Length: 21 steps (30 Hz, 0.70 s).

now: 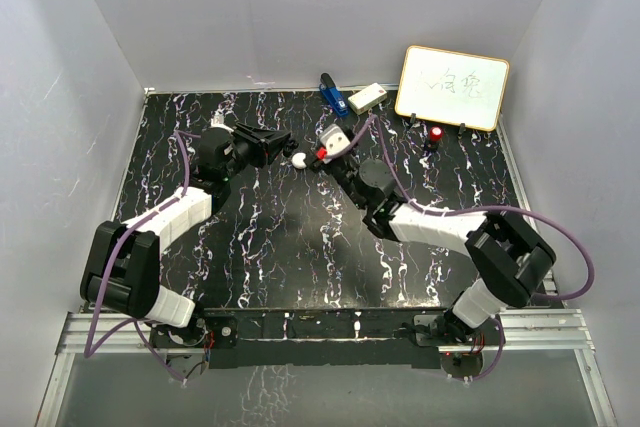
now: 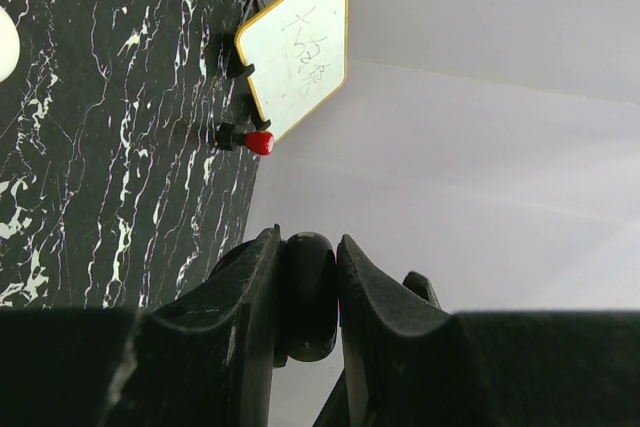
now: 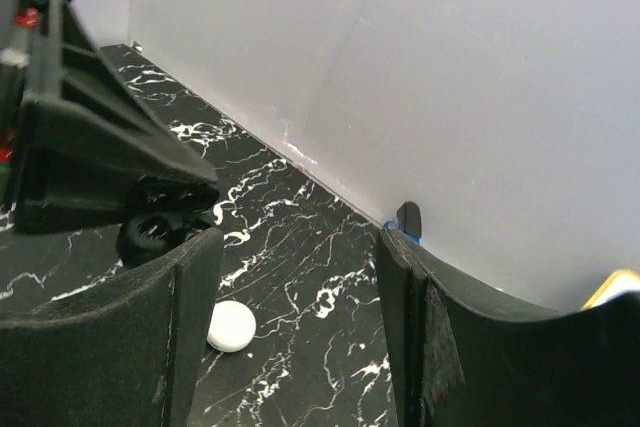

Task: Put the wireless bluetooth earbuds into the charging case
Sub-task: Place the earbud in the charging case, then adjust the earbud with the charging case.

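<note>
A small round white puck lies on the black marble table between my two grippers. It also shows in the right wrist view [image 3: 231, 326] and at the left edge of the left wrist view [image 2: 4, 42]. My left gripper [image 1: 272, 143] is shut on the charging case, a black rounded object [image 2: 308, 297], held just left of my right gripper; it also shows in the right wrist view [image 3: 150, 232]. My right gripper [image 1: 320, 149] is open and empty [image 3: 300, 277], just right of the case. No white earbud is visible.
A small whiteboard [image 1: 452, 87] stands at the back right with a red-topped knob [image 1: 437, 134] in front of it. A cream box [image 1: 367, 97] and a blue object [image 1: 331, 93] lie by the back wall. White walls close in three sides.
</note>
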Available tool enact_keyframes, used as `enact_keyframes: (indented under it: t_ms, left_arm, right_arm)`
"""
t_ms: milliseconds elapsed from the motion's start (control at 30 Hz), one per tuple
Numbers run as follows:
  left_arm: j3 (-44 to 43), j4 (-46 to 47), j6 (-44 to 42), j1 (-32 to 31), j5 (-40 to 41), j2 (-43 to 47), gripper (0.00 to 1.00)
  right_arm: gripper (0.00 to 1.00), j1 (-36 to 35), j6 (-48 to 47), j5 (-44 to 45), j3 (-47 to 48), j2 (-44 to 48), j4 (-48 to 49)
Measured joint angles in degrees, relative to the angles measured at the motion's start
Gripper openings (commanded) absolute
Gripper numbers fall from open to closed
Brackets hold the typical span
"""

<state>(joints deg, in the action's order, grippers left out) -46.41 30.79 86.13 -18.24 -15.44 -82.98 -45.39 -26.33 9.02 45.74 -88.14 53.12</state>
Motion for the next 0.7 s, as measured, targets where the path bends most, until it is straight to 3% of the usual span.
enact_keyframes:
  t_ms: [333,700]
  left_arm:
    - [-0.11,-0.02,0.0,-0.26,0.0,0.07,0.0]
    - [-0.52,-0.22,0.0,-0.72,0.0,0.15,0.0]
  right_arm:
    - [0.63,0.0,8.35,9.18,6.6,-5.22,-7.45]
    - [0.63,0.0,10.21,10.16,6.91,-6.99,-9.68]
